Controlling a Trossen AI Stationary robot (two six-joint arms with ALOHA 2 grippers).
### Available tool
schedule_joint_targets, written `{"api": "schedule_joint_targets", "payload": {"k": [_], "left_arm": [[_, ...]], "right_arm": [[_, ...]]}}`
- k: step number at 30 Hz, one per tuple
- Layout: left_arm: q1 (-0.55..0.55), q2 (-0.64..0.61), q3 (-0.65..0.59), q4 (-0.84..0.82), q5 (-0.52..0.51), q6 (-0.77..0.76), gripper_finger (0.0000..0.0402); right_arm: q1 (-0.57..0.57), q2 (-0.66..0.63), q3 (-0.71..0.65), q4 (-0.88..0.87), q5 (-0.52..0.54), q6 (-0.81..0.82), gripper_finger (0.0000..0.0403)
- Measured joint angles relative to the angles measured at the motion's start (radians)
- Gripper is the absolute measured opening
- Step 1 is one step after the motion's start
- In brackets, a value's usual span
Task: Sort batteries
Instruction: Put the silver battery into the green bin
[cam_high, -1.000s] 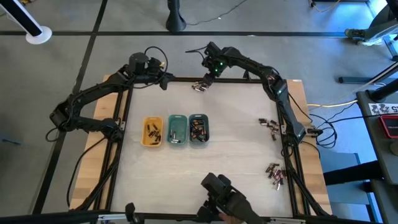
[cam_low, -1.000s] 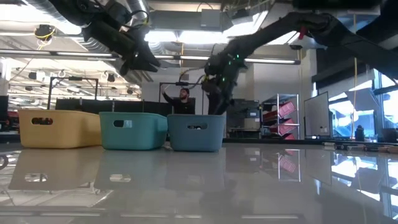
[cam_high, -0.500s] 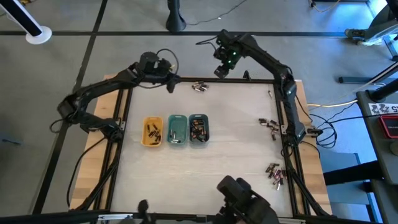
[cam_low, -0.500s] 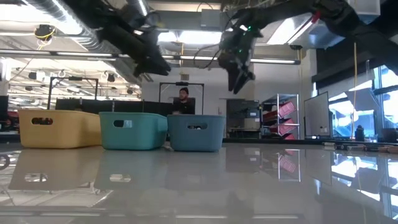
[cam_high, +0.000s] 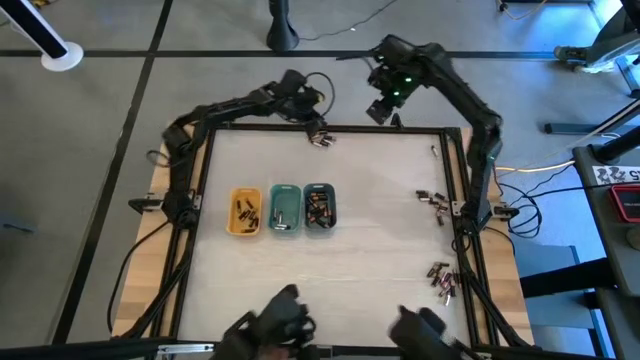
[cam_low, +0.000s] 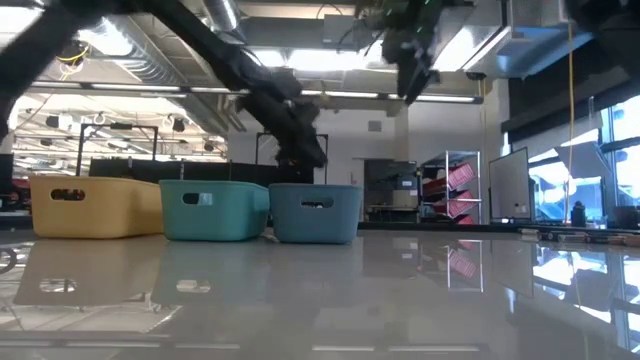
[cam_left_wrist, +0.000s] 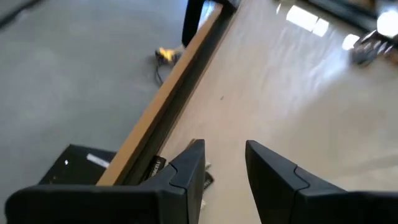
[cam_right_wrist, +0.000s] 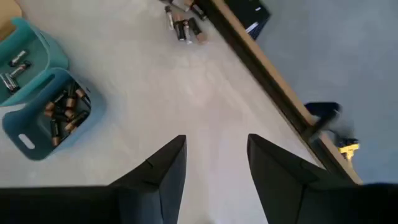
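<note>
- Copper-toned batteries (cam_high: 319, 207) are kept in the grey-blue tray (cam_high: 330, 228), so sorting is by type.
- Left hand (cam_high: 313, 124) is parted, empty, poised by loose batteries (cam_high: 320, 140).
- Right hand (cam_high: 379, 111) is parted, empty too.

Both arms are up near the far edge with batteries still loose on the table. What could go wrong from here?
The small battery cluster lies close to the table's far edge; a nudge from the open left gripper beside it might roll some off. The right gripper, open and empty, hangs past that edge, so the loose batteries by the right edge may go unsorted.
</note>
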Motion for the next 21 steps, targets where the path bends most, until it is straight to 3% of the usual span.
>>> {"api": "schedule_joint_targets", "payload": {"k": [4,10,15,21], "left_arm": [[-0.013,0.125,0.156,-0.109,-0.039,0.078,0.0107],[-0.033,0.244,0.354,-0.289,-0.265,0.271,0.0119],[-0.017,0.271,0.375,-0.397,-0.325,0.36,0.0146],[-0.011,0.277,0.376,-0.392,-0.326,0.384,0.016]], "right_arm": [[0.0,-0.172,-0.134,0.06,0.101,0.054,0.0172],[0.0,-0.439,-0.449,0.238,0.166,0.17,0.0172],[0.0,-0.622,-0.734,0.355,0.165,0.282,0.0172],[0.0,-0.782,-1.038,0.515,0.141,0.408,0.0172]]}}
